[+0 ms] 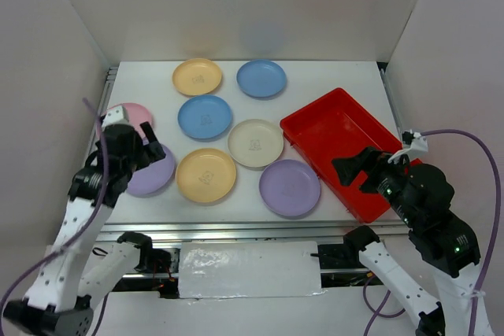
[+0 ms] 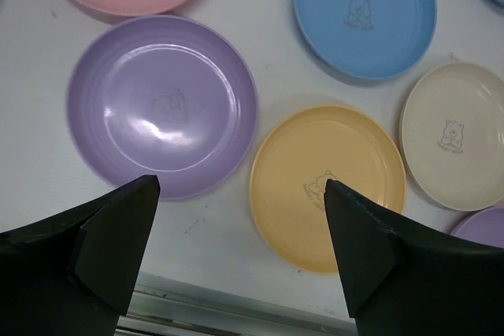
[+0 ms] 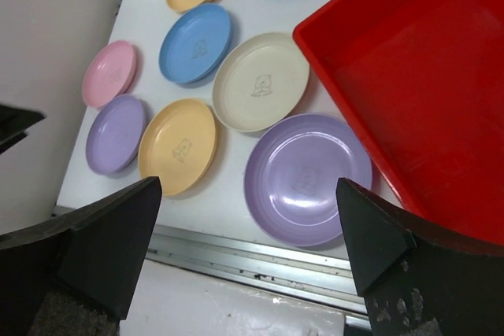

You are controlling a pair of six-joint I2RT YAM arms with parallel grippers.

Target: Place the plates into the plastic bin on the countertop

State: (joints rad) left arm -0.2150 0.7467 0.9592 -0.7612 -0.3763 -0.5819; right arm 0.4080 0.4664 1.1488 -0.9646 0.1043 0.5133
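Left claw: my left claw stands wide with nothing in it, above the gap between the left lilac plate and the near yellow plate.
Right claw: my right claw is just as wide and bare. It hangs over the red bin, with the right lilac plate on its left side.
Plates: all eight plates lie flat on the worktop, outside the bin. Farther out are the cream plate, middle blue plate, pink plate, far yellow plate and far blue plate.
Edges: both lilac plates and the near yellow plate sit near the front rail. The right lilac plate's rim is just beside the bin's left wall; my right wrist view shows a sliver of white between them.
Room: the plates are packed close, with thin white gaps. The widest bare patch I see is the far right corner beyond the bin. The side walls stand close on both flanks.
Views: only the top view shows the bin lying skewed, its near corner under my right arm. The left wrist view does not reach the bin. From above, my left arm half hides the pink plate; the right wrist view shows it whole.
Writing: the plates I see closely carry a small bear print at the centre, with lettering beneath too small for me to read.
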